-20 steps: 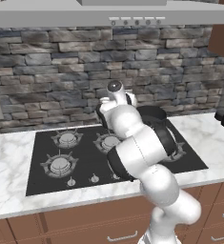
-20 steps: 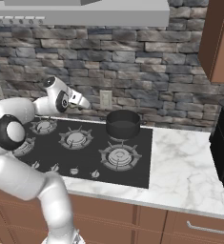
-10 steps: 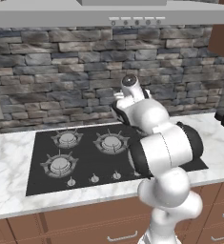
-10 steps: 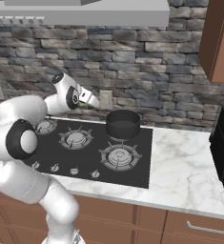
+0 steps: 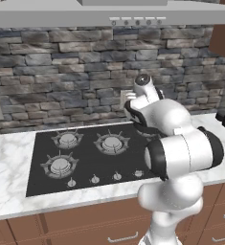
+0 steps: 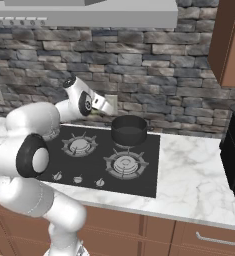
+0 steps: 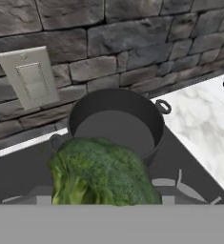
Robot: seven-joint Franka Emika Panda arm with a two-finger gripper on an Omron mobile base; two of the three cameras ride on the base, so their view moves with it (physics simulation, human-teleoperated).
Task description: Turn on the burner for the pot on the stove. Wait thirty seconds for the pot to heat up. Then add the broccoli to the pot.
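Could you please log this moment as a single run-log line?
phase: carrying broccoli toward pot | gripper: shut on broccoli | pot: empty, on stove back burner | broccoli: not yet in pot

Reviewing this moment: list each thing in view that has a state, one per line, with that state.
pot: upright on the back right burner, empty, no lid
broccoli: held up just short of the pot, not in it
end effector: closed on the broccoli
stove: no flame visible
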